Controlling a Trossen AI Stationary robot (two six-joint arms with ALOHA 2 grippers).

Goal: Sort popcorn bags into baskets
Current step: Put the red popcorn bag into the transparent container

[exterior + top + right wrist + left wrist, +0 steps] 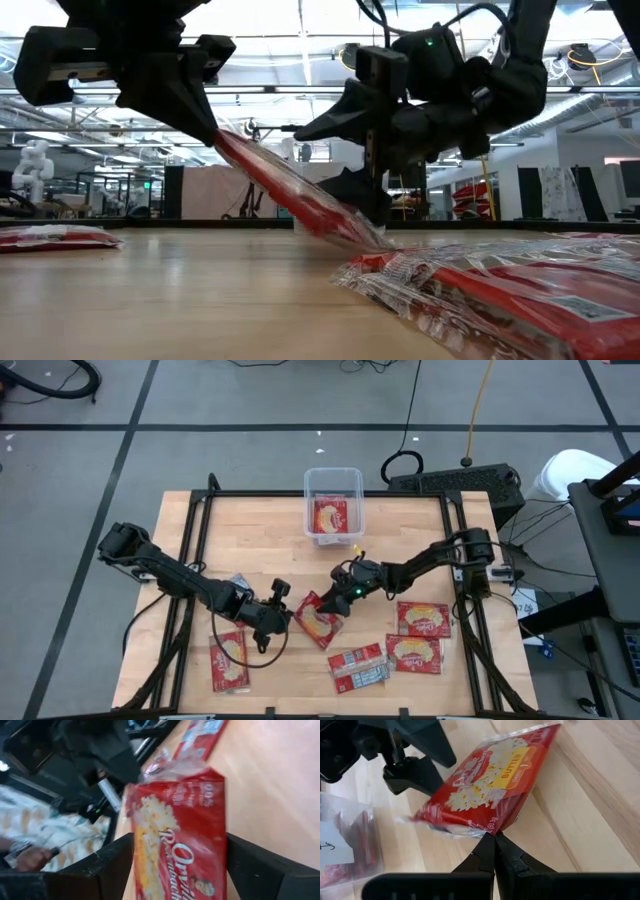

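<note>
A red popcorn bag [320,622] stands tilted near the table's middle, with its lower end [368,236] resting on the wood. My left gripper [289,616] is shut on its raised end. My right gripper [336,598] is open. Its two fingers [111,865] stand on either side of the bag [180,835] near the lower end; whether they touch it, I cannot tell. The clear basket [333,488] sits at the table's far edge with one red bag [332,515] lying in it. My left gripper pinches the bag's raised end at its edge [487,831] between its two shut fingers. They come slanting down from the table's left. The bag [270,180] slopes down away from the fingers, its other end on the table.
More red bags lie flat at the near right [423,618] [415,652] [358,665], and one at the near left [228,660]. Black frame rails [455,560] run along the table's sides. A black box lies beyond the far edge. A person's hand [30,857] shows beyond the table.
</note>
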